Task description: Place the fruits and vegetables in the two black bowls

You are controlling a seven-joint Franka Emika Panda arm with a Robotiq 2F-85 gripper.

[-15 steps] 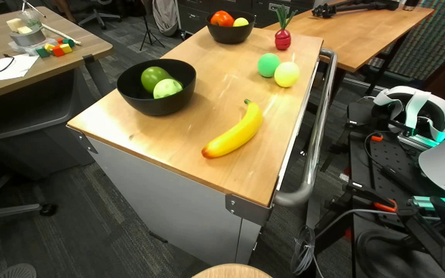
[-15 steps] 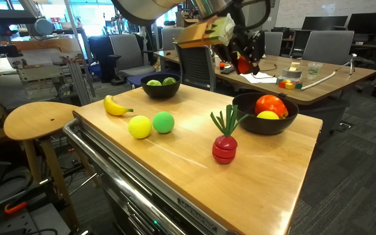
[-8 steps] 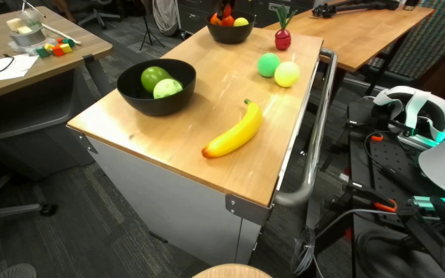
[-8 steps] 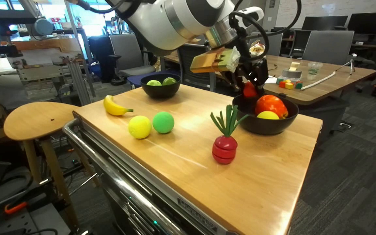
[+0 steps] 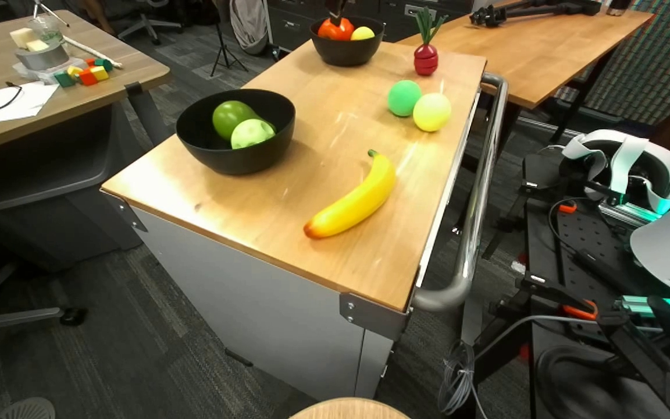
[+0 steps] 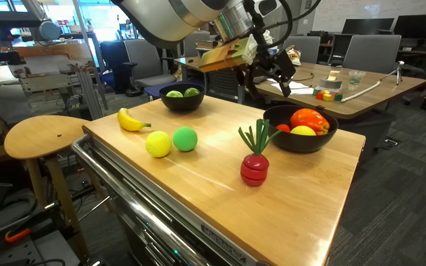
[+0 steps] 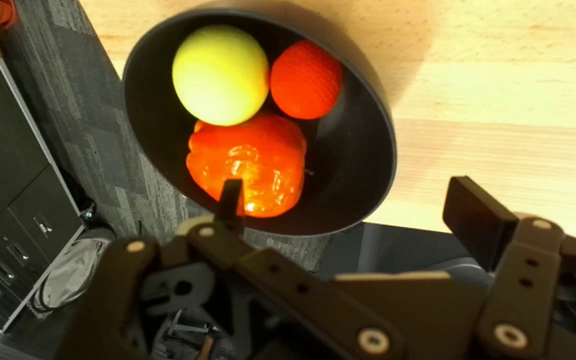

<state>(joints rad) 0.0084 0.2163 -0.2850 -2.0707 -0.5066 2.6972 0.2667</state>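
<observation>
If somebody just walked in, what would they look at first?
Probably the bright yellow banana lying on the wooden tabletop. Then maybe the leafy red radish, standing upright near the black bowl with the shiny orange-red vegetable inside. The gripper hangs wide open near that bowl.

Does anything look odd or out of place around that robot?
Yes: in an exterior view, a yellow-orange block with crumpled whitish material at one end sits near the gripper, looking improvised against the smooth white arm. Nothing seems spilled or damaged.
</observation>
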